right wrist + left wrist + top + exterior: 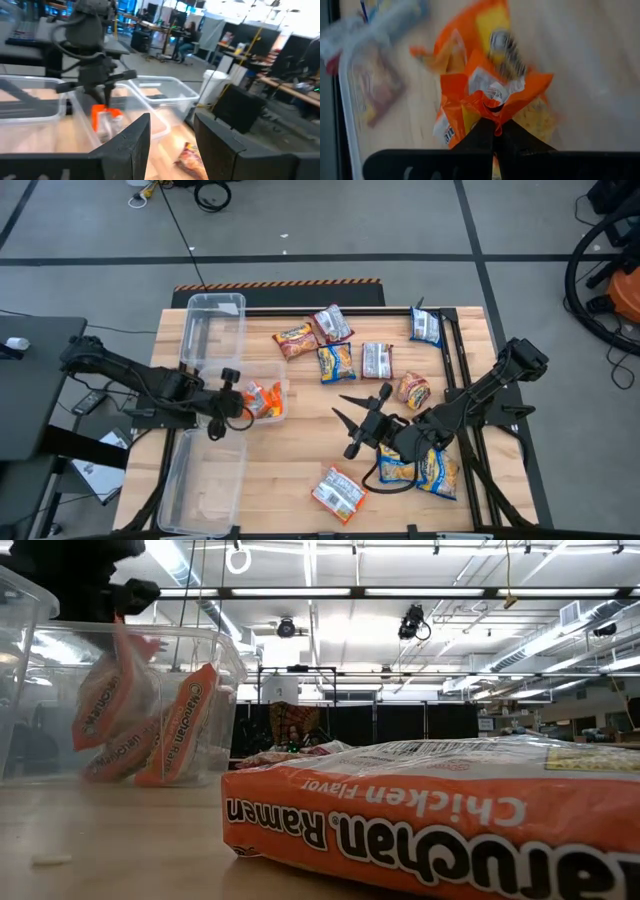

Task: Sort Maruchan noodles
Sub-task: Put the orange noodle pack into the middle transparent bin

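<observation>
Left gripper (240,388) is hanging over the small clear bin (282,387) at the table's left-middle, fingers clamped together on the top edge of an orange packet (492,95); the packet is dangling below the fingertips (487,131), inside the bin walls in the low view. More orange packets (185,725) are leaning in the bin just beneath and beside it. One long clear bin (213,330) is lying beyond this gripper, another (203,480) on its near side.

Right gripper (352,418) is hovering over bare wood at table centre, fingers spread apart, holding nothing. Loose Maruchan noodles (352,350) are lying scattered just beyond it; two blue-and-yellow packets (420,467) are sitting behind it under the arm; one orange packet (337,492) is lying near it toward the front edge.
</observation>
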You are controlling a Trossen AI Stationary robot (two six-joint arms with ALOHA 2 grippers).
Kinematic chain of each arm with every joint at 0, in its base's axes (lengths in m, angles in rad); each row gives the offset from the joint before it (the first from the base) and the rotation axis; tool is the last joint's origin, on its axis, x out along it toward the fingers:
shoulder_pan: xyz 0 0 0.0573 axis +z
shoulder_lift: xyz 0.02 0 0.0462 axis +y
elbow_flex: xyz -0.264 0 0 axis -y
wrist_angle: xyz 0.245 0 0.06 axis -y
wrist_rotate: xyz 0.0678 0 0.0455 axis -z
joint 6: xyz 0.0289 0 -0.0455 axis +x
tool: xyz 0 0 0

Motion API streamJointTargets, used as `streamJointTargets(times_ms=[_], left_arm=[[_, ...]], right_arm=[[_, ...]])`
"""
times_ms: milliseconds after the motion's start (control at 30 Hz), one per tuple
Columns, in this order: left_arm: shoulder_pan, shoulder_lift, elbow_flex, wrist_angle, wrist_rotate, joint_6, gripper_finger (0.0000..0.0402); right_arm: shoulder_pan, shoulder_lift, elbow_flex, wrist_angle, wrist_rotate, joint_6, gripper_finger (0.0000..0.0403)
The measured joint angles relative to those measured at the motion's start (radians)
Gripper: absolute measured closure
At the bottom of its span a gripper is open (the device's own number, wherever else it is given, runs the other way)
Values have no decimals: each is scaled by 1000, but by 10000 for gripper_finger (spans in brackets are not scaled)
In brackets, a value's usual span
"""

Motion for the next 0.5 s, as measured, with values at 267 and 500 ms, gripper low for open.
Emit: streamJointTargets(times_ms=[267,500], left_arm=[[47,-2,0,-84,47,1,392],[88,-2,0,-151,113,-53,387]], right_arm=[[0,0,0,-120,-15,156,244],[-24,0,0,-188,-66,232,244]])
